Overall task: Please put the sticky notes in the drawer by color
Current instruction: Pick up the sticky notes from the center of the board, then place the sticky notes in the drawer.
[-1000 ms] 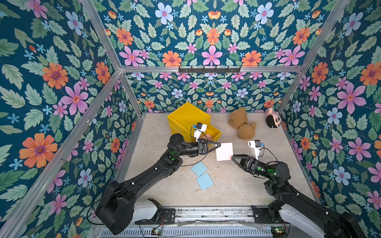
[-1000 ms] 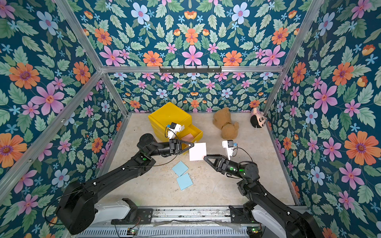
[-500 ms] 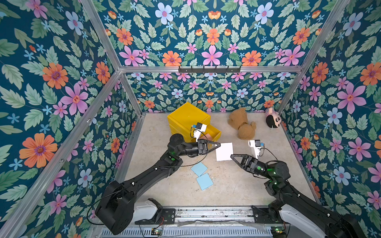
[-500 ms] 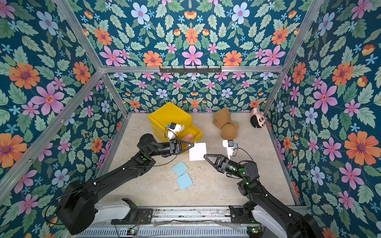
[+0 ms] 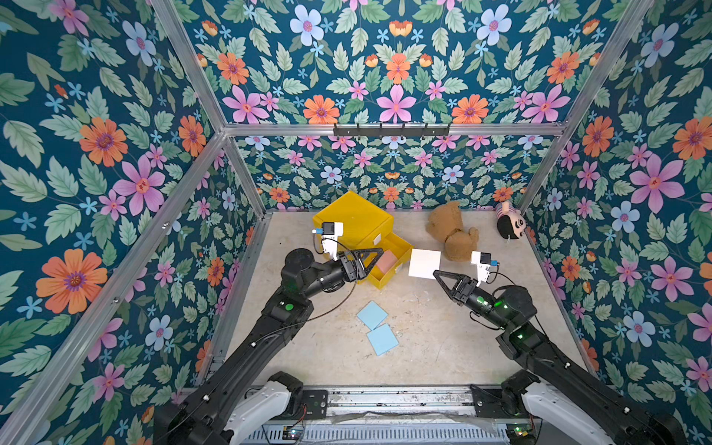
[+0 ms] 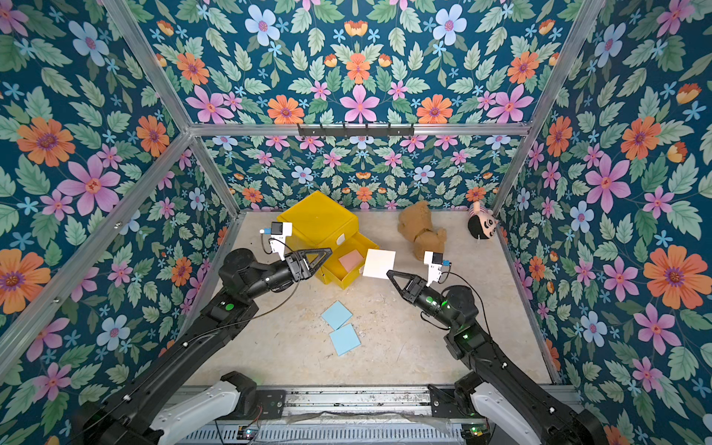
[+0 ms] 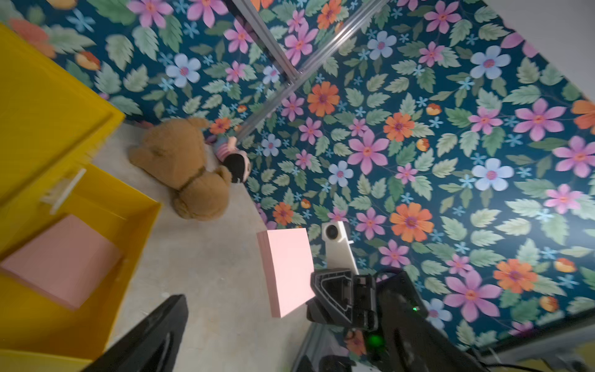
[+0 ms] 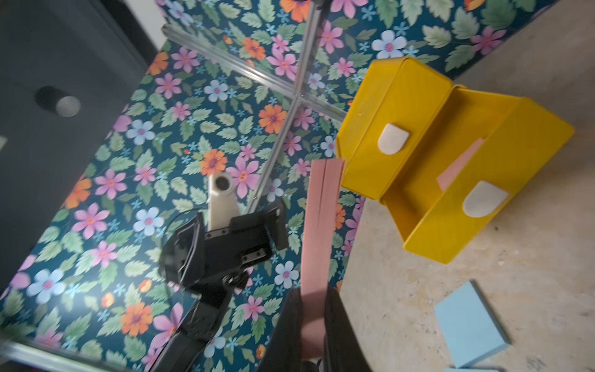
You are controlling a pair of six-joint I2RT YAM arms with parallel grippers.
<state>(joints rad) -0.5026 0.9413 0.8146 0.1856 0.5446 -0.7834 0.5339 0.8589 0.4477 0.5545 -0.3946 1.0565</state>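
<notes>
- The right tool [image 5: 435, 272] is pinched tight on 1 corner of a pink note [image 7: 286, 270].
- It holds this note up in the air, off the worktop [image 5: 443, 346].
- The note looks white in both top views, but it is pink in both wrist views. It is a thick block of paper, not 1 thin sheet.
- The note hangs just beside the pulled-out tray [image 5: 389, 278] of the drawer [image 5: 354, 219]. It sits between that tray and the teddy bear [image 5: 452, 231].
- The left tool [image 5: 375, 255] is spread wide and holds nothing.
- It is at the other side of the pulled-out tray, across from the right tool. Its tips point over the tray's edge.
- The drawer is a yellow box near the back wall, on the left part of the worktop.
- Only the tray down by the worktop is pulled out. It sticks out toward the middle of the worktop.
- A second pink note [image 5: 386, 262] lies flat inside that tray.
- Small white handles [image 8: 392, 139] show on the drawer fronts in the right wrist view.
- 2 blue notes [image 5: 372, 314] lie flat on the worktop, nearer the front, between the 2 arms. They meet at 1 corner.
- The teddy bear lies on its side near the back.
- A little doll [image 5: 508, 223] lies in the far right corner.
</notes>
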